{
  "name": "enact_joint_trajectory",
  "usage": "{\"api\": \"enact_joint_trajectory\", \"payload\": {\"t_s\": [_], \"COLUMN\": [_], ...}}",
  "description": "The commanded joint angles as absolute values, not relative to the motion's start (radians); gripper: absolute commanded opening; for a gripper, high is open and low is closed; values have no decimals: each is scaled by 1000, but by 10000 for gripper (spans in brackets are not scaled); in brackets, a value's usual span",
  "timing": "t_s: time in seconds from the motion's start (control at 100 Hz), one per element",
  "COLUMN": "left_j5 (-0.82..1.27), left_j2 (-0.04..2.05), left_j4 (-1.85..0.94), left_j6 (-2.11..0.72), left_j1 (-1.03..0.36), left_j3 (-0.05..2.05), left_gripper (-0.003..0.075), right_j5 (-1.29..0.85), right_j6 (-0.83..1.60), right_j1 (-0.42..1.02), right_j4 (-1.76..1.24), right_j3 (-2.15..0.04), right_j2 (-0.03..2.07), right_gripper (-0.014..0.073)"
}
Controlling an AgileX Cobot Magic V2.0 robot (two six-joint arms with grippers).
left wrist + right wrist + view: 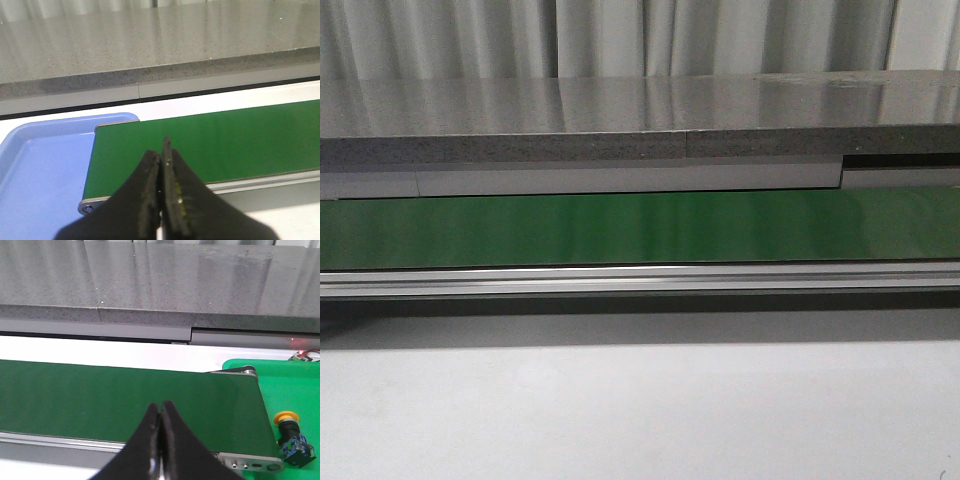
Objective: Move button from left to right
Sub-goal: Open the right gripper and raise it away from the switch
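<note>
A blue tray (35, 165) sits at the left end of the green belt (640, 230), its near corner tucked just beside the belt's end roller. The left end effector (161, 160) hovers over the belt's near edge there, its black fingers pressed together with nothing between them. The belt runs across the white surface (640, 410), with a grey stone ledge (620, 120) behind it. The right end effector (160, 410) likewise hangs over the belt, narrow and holding nothing. Farther right, past the belt's right end, the button (292, 437) lies tilted on a green tray (290, 385).
</note>
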State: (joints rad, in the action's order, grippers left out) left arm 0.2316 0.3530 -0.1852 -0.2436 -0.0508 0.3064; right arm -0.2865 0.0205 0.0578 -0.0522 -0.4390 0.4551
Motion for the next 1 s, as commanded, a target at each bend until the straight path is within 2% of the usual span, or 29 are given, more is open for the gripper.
{"api": "enact_joint_trajectory", "payload": {"t_s": [0.0,0.66,0.99], "left_j5": [156,156,156], "left_j2": [359,359,359], "left_j4": [-198,-198,-198], "left_j6": [-242,-242,-242], "left_j1": [-57,-57,-57], "left_j3": [337,337,337], "left_gripper": [-19,-19,-19], "right_j5": [-222,-212,-207], "right_j6": [28,28,26], "right_j1": [58,58,59], "right_j4": [-54,-47,-33], "right_j3": [-468,-431,-262], "right_j2": [457,446,190], "right_gripper": [-68,-68,-68]}}
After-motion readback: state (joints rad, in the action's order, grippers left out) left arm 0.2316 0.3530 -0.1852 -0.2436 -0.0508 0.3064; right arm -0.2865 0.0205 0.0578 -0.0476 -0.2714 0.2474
